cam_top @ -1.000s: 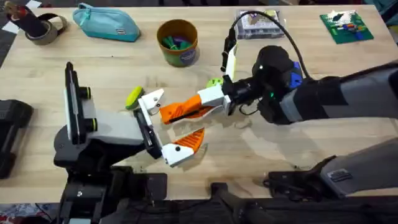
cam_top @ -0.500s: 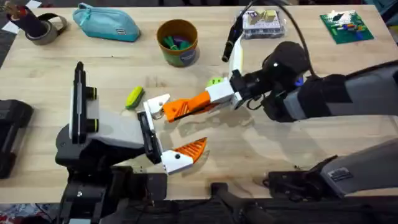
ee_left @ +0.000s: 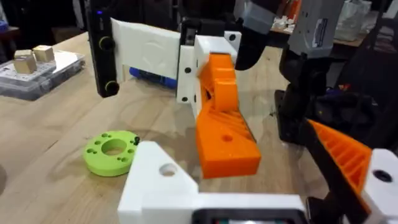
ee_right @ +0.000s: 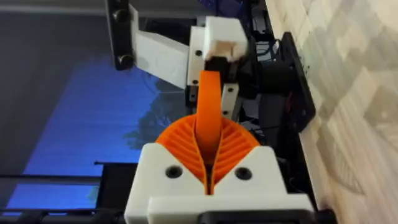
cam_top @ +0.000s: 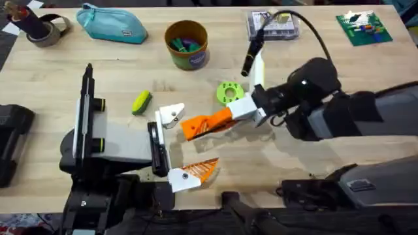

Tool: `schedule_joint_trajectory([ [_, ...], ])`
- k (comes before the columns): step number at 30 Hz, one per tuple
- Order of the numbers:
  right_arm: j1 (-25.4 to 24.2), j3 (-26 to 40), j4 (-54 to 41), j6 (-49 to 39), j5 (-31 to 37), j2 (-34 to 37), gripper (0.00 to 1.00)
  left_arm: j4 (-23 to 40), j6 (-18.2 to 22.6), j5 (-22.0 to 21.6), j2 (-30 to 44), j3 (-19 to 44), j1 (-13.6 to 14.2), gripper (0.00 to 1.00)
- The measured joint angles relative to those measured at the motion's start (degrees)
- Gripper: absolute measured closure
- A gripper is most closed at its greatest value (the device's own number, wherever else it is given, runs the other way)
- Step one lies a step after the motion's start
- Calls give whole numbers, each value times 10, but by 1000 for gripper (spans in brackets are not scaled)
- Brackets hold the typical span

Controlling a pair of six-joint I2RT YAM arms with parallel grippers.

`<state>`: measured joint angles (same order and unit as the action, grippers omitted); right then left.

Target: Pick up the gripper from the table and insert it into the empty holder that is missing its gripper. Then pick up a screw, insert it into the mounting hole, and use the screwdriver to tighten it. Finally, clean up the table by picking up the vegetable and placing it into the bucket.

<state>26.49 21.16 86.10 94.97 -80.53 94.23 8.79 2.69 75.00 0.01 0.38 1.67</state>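
The holder (cam_top: 121,140) is the head of my left arm. Its upper white mounting block (cam_top: 171,116) is bare and the lower one carries an orange finger (cam_top: 196,172). The left gripper (cam_top: 181,145) stands open. My right gripper (cam_top: 196,125) is shut on the orange gripper (ee_right: 209,93), a little to the right of the bare block and not touching it. The vegetable (cam_top: 141,102) lies on the table (cam_top: 117,78) just behind the holder. The bucket (cam_top: 187,44) stands at the back. The screwdriver lies on the table behind the right gripper, and the screw stands in a green disc.
A round green disc (cam_top: 228,91) lies just behind the right gripper. A teal pouch (cam_top: 112,23) and a tape roll (cam_top: 44,29) lie at the back left. At the back right are a clear parts box (cam_top: 273,25) and a green board (cam_top: 364,27).
My right gripper has drawn back to the right with the orange gripper, away from the holder's rail, uncovering the green disc. The holder has shifted slightly toward the front.
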Motion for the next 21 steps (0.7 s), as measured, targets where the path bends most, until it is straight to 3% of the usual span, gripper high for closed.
schedule_joint_trajectory([
  [8, -23, -49, 9, 0, 12, -24, 980, 0, 12, 3, 0, 0, 0, 13],
  [21, -2, -52, 9, -25, 61, -24, 980, 0, 14, 3, 0, 0, 0, 13],
])
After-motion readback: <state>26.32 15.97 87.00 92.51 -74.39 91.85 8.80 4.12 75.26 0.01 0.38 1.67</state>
